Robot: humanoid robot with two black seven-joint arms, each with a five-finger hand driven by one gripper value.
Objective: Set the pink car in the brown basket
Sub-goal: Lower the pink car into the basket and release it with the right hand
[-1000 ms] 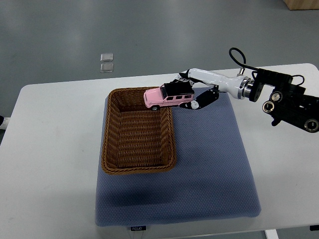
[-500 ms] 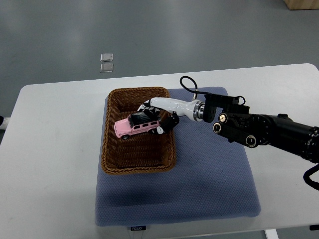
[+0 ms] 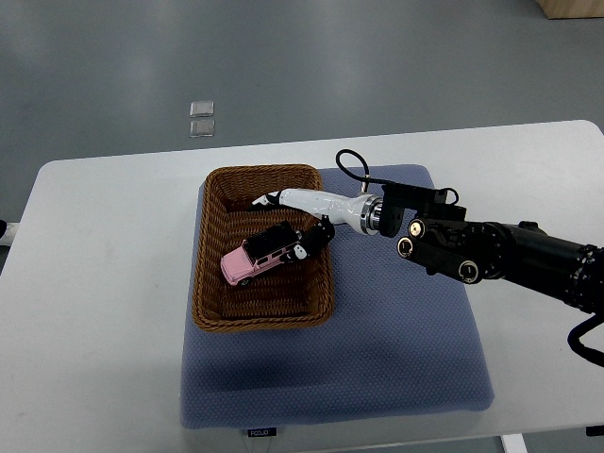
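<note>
Pink car [image 3: 260,257]: inside the brown basket [image 3: 212,274], on or just above the woven floor, just below and left of the right hand [image 3: 304,226]; contact with the floor not confirmable.
Car attitude: tilted, long axis diagonal across the basket, one end low toward the near-left, the other end up against the hand; front or rear not distinguishable.
Car roof: dark panel, in full view.
Handling (judged): small rigid toy, light, hard smooth shell, likely slippery on the flanks; wheels likely to roll on a flat surface, less so on wicker.
Hold point (judged): across the body at the roof and sides, mid-length, clear of the wheels.
Right hand: over the basket's far-right part, white fingers [image 3: 269,199] reaching out beyond the car, dark-tipped digits at the car's upper end.
Hand state: opening; touching the car or just apart, not resolvable at this size.
Right arm: enters from the right, crosses the blue mat [image 3: 396,340].
Left arm: not visible.
Basket: on the mat's left portion, mat on the white table [image 3: 104,283].
Task status (judged): car within the basket walls; release not confirmed.
</note>
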